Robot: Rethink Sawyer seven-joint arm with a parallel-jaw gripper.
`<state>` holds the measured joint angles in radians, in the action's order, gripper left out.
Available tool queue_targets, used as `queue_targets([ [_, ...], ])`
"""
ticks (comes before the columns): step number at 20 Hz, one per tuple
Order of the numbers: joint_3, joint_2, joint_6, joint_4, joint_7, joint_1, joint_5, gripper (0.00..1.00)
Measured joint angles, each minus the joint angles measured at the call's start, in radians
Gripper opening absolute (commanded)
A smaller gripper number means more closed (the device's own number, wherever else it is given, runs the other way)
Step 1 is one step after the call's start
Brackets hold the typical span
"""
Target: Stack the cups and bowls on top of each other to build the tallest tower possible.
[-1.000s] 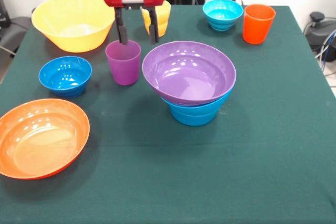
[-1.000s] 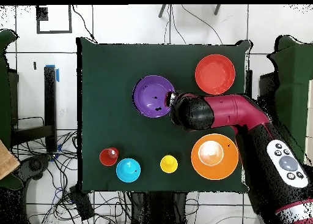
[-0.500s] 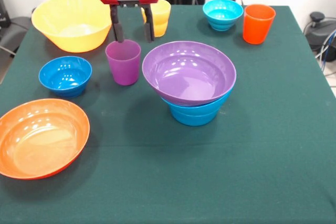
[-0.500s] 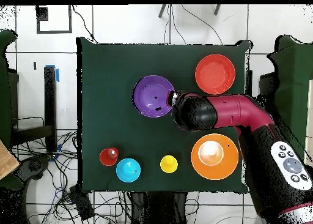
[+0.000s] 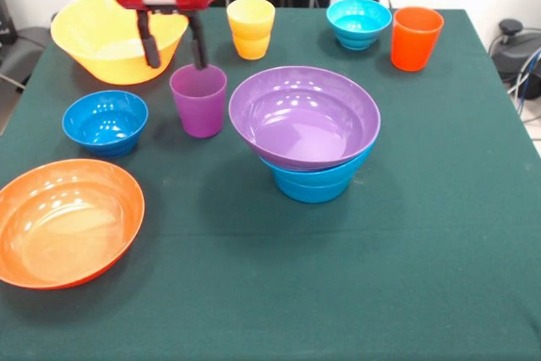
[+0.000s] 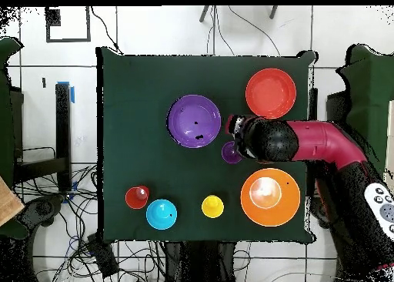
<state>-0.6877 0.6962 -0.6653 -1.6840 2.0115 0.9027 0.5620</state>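
The gripper [image 5: 174, 50] is hanging wide open with the light, slippery-looking purple cup [image 5: 199, 101] just below it, probably best pinched across its rim.

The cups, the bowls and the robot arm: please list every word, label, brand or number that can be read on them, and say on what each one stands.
No text can be read in either view.
The cups and bowls, such as the purple cup and purple bowl, are plain.
The gripper body shows no legible marking.
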Motion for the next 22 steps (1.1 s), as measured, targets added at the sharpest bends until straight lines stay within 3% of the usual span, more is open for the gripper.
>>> queue_targets([
  [6, -0.002, -0.032, -0.01, 0.031, -0.019, 0.032, 0.012, 1.0],
  [22, -0.002, -0.132, 0.011, 0.048, -0.022, 0.044, 0.141, 1.0],
])
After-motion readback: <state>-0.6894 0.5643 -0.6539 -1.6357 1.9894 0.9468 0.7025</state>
